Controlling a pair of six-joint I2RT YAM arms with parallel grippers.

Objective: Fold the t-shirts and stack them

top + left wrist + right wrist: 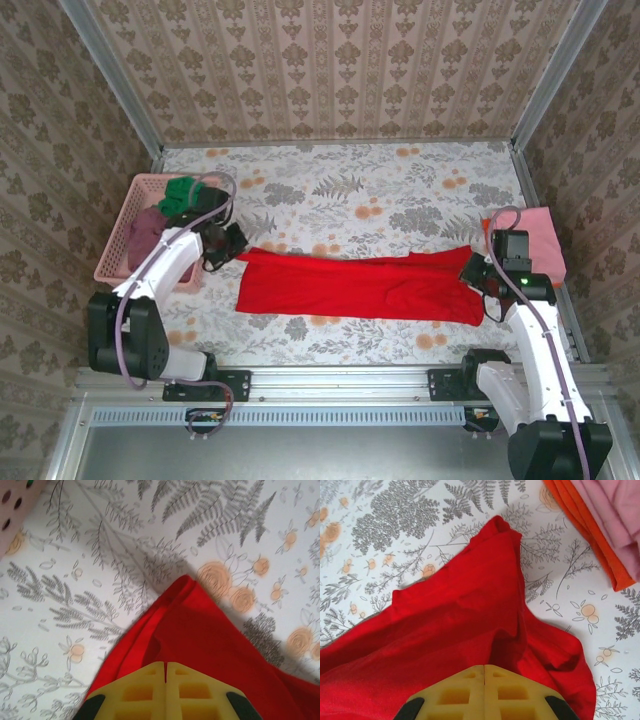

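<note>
- The red t-shirt (360, 288) is shown stretched as a long, narrow band on the table (340, 190). In the top view its long axis runs from 9 o'clock to 3 o'clock, across the front of both arm bases.
- The left gripper (222, 247) is placed at the 9 o'clock end of the band and the right gripper (478, 275) at the 3 o'clock end. Each end is therefore served by its nearer arm.
- From the left gripper the cloth is seen to run toward 3 o'clock; from the right gripper, toward 9 o'clock.
- In the left wrist view the left gripper (165, 666) is seen with its jaws pressed together, and the red cloth is drawn up to them at 12 o'clock. The hem is judged to be pinched.
- In the right wrist view the right gripper (484, 667) is likewise closed, with the cloth gathered into it. A grip is judged here too.
- A folded pink t-shirt (615, 510) on an orange t-shirt (585, 530) is seen at 1 o'clock from the right gripper, apart from the red cloth.
- The next fold is judged to depend on both ends being carried together.
</note>
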